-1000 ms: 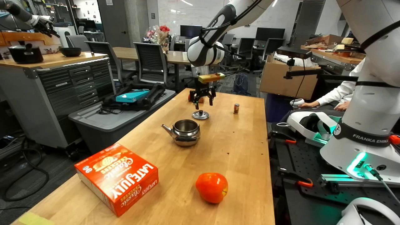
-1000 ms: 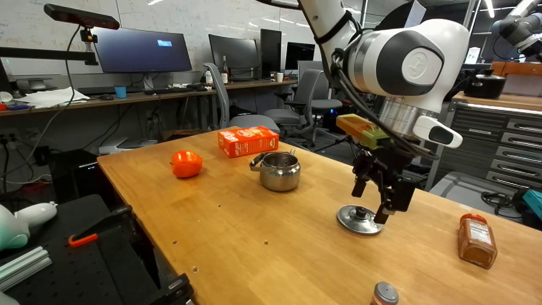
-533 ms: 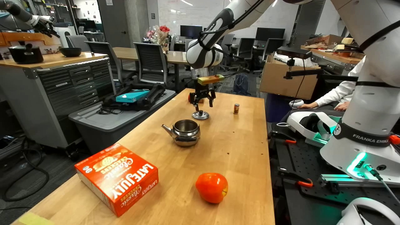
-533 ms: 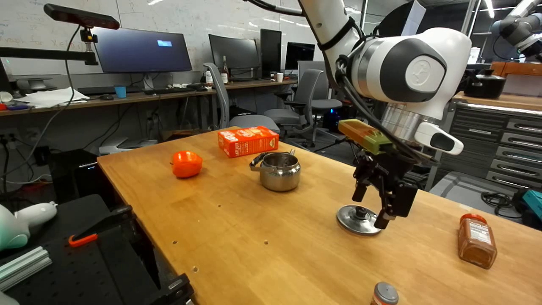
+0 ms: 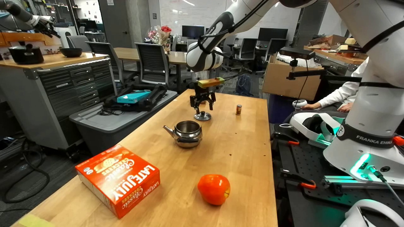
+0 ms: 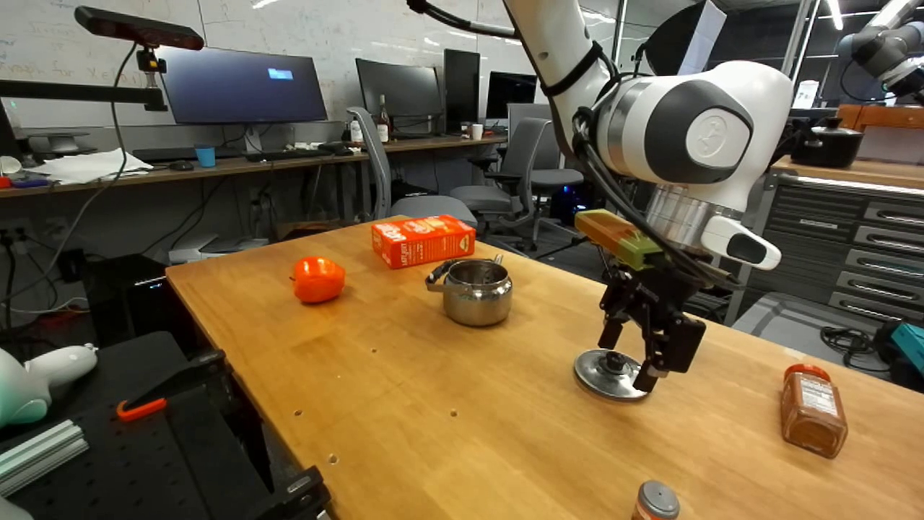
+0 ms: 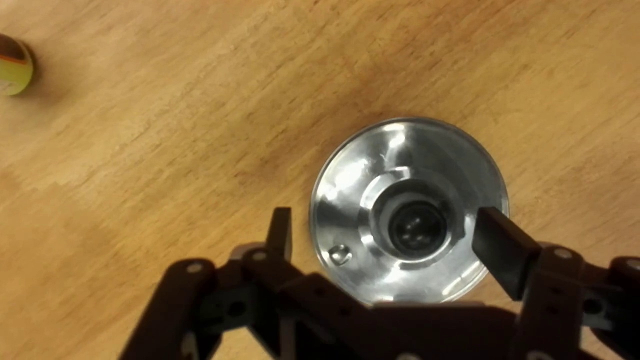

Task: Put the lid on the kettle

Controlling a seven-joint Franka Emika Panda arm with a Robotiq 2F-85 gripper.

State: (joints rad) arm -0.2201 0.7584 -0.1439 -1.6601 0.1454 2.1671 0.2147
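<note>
The black two-fingered tool [image 7: 385, 235] hangs over the round, shiny silver metal lid [image 7: 407, 212], its fingers apart on either side of the lid's black knob; whether either touches the lid, I cannot tell. The lid lies flat, knob up, on the light-brown wooden table [image 5: 243, 151]. Apart from it, the squat, round, shiny silver metal kettle [image 6: 476, 303] stands upright with its mouth open, its handle folded down. In both exterior views, an orange-red cardboard cracker box [image 5: 118, 179] and a glossy, rounded, orange-red object [image 5: 214, 189] sit on the kettle's other side from the lid.
</note>
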